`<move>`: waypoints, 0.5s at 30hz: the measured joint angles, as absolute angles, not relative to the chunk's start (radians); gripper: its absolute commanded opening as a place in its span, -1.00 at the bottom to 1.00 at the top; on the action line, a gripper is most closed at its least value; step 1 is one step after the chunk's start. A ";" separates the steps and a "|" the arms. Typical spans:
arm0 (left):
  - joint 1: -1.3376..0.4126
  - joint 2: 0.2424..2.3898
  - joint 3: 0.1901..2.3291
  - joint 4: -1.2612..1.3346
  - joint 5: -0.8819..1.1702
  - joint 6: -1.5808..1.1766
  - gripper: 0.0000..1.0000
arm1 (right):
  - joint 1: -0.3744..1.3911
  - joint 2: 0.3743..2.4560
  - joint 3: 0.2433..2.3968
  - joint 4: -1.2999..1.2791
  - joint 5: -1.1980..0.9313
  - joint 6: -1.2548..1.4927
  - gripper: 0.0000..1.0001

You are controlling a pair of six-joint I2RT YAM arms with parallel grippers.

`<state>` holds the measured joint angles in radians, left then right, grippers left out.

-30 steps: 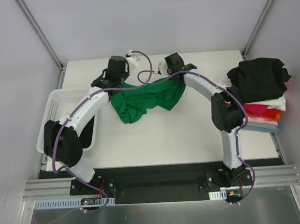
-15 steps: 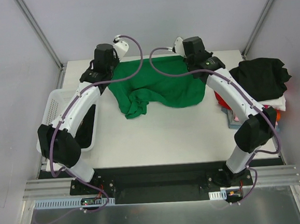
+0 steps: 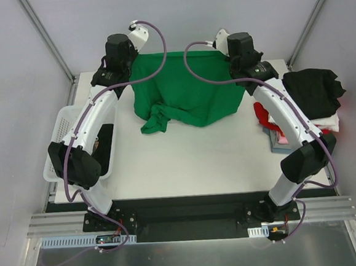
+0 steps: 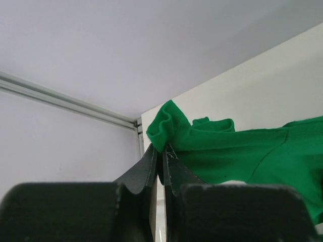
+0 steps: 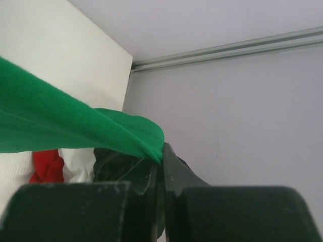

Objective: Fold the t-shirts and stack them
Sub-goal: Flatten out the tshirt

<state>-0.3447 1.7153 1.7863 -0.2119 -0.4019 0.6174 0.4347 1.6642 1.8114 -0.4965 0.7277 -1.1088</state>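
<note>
The bright green t-shirt [image 3: 183, 86] hangs stretched between both grippers over the far half of the table, its lower part bunched on the surface. My left gripper [image 3: 130, 58] is shut on its left top corner [image 4: 164, 132]. My right gripper [image 3: 225, 49] is shut on its right top corner [image 5: 146, 133]. A stack of other t-shirts stands at the right edge, a crumpled black one [image 3: 315, 91] on top, with white [image 3: 328, 123], red [image 3: 264, 115] and pink layers below. The red, white and black cloths also show in the right wrist view [image 5: 48, 169].
A white mesh basket [image 3: 64, 139] stands at the table's left edge, partly under the left arm. The cage's metal posts [image 3: 47, 41] rise at the far corners. The white table [image 3: 192, 159] lies bare in front of the shirt.
Both grippers have risen and spread apart toward the far edge, lifting the green shirt from a crumpled heap into a hanging sheet. The right arm has swung further over the stack.
</note>
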 measured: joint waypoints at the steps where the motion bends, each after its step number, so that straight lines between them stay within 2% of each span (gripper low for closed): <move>1: -0.345 1.723 1.803 -0.210 -0.402 0.617 -1.00 | 0.434 1.661 1.816 -0.484 0.727 -1.111 -0.99; 10: -0.337 1.778 1.980 -0.180 -0.395 0.617 -1.00 | 0.424 1.636 1.826 -0.359 0.717 -1.156 -0.99; 15: -0.326 1.814 2.087 -0.137 -0.379 0.616 -1.00 | 0.406 1.641 1.920 -0.314 0.710 -1.184 -0.99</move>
<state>-0.3260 1.8145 2.0869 -0.1371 -0.3786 0.6163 0.4065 1.6413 1.9202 -0.3138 0.7105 -1.1843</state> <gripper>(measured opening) 0.014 0.031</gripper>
